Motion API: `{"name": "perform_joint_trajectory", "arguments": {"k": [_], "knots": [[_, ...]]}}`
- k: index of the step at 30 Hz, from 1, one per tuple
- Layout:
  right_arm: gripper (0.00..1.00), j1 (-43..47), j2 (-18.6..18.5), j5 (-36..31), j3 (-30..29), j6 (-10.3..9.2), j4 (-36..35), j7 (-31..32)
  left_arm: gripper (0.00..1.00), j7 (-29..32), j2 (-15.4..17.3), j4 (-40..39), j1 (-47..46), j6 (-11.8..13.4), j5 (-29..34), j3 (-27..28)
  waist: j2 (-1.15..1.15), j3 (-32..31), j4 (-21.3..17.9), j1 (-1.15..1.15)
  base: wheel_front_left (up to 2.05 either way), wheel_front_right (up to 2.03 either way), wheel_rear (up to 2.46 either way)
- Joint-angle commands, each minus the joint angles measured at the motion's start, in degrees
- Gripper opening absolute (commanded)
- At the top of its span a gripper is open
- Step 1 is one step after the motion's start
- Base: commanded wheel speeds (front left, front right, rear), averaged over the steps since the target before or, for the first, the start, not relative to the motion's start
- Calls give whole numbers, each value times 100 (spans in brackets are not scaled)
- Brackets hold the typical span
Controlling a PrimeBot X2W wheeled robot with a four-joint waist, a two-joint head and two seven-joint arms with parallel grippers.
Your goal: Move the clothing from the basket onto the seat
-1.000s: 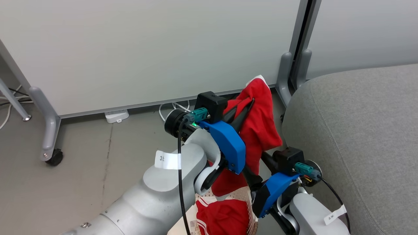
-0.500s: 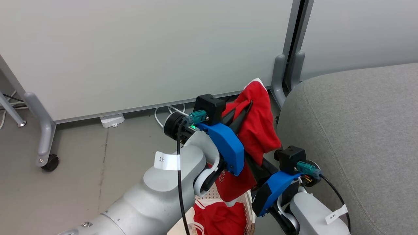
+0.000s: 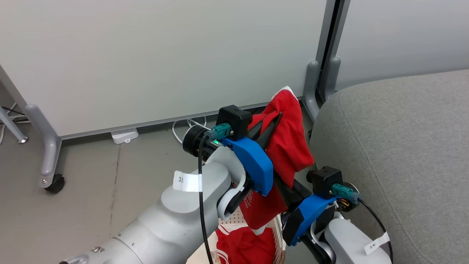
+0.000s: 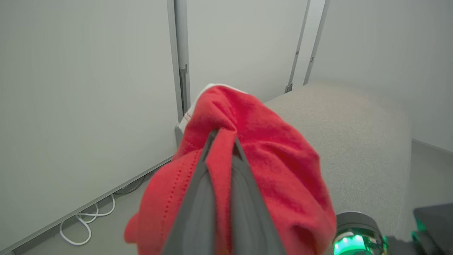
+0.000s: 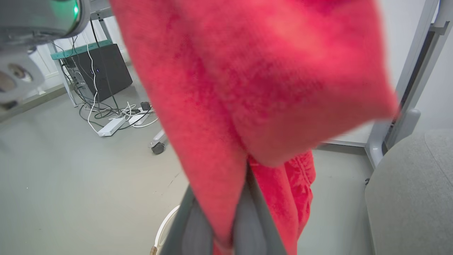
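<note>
The left gripper (image 4: 223,136) and right gripper (image 5: 226,212) both clamp the soft, floppy red clothing (image 3: 293,139); bunched folds should hold best.

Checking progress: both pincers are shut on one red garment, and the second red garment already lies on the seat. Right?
No. The second garment lies in the basket, not on the seat, as the head view shows. The left pincer and right pincer are indeed shut on the lifted garment.
</note>
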Motion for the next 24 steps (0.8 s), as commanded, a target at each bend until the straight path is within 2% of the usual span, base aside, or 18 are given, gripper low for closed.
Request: {"name": "perform_joint_trajectory", "arguments": {"k": [1, 19, 22, 24], "knots": [[0, 69, -11, -4, 13, 1, -29, -30, 100, -62, 2, 34, -100, 42, -4, -9, 0, 0, -6, 0, 0, 0, 0], [0, 54, -11, -65, -105, 1, -82, -30, 100, -309, 71, 272, 164, 37, 108, 225, 0, 44, -24, 0, 0, 0, 0], [0, 100, -11, -115, -185, 1, -96, -30, 100, -317, 186, 48, 333, 79, 366, 573, 0, 63, -9, 0, 0, 0, 0], [0, 121, -11, -155, -260, 1, -116, -30, 100, -317, 346, -300, 816, 124, 737, 1074, 0, 84, 4, 0, 0, 0, 0]]}}
